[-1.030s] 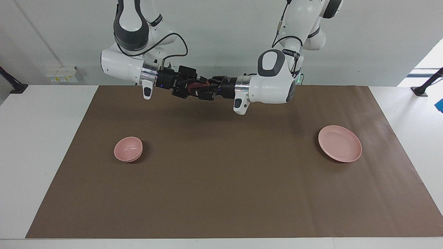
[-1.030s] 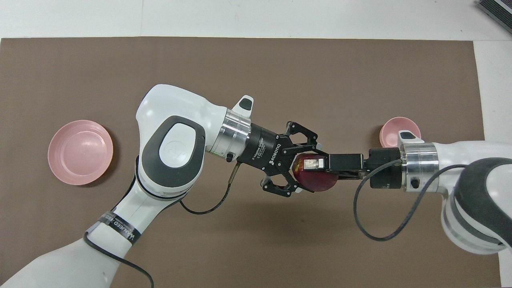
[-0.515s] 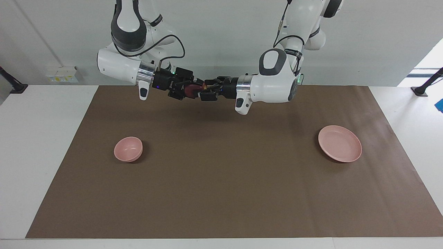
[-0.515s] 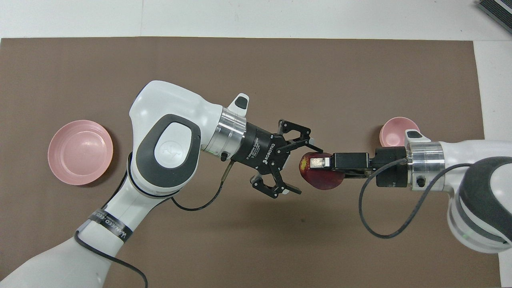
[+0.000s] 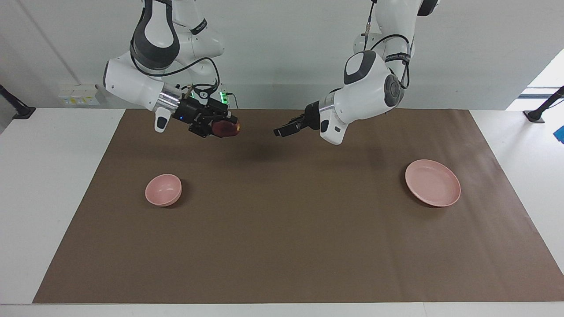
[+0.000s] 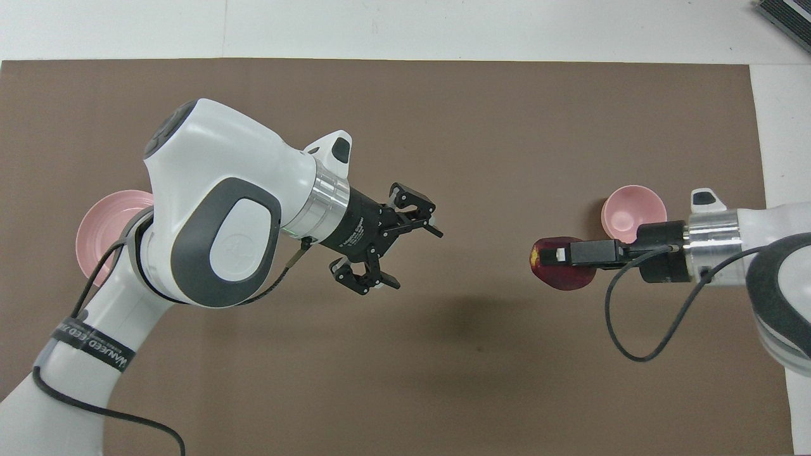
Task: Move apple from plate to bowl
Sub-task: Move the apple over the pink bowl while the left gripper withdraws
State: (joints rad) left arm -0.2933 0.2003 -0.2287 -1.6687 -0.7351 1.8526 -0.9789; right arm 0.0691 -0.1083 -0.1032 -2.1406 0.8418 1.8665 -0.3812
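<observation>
My right gripper (image 5: 221, 125) is shut on the dark red apple (image 5: 230, 129) and holds it in the air over the brown mat, short of the small pink bowl (image 5: 163, 189). In the overhead view the apple (image 6: 564, 278) in the right gripper (image 6: 550, 256) shows just beside the bowl (image 6: 633, 212). My left gripper (image 5: 279, 131) is open and empty, raised over the middle of the mat; it also shows in the overhead view (image 6: 415, 258). The flat pink plate (image 5: 432, 182) lies empty toward the left arm's end; in the overhead view the left arm partly covers the plate (image 6: 101, 234).
A brown mat (image 5: 282, 229) covers most of the white table. Nothing else stands on it besides the bowl and the plate.
The left gripper has opened, let go of the apple and drawn back toward the plate's end. The right gripper has carried the apple away toward the bowl's end.
</observation>
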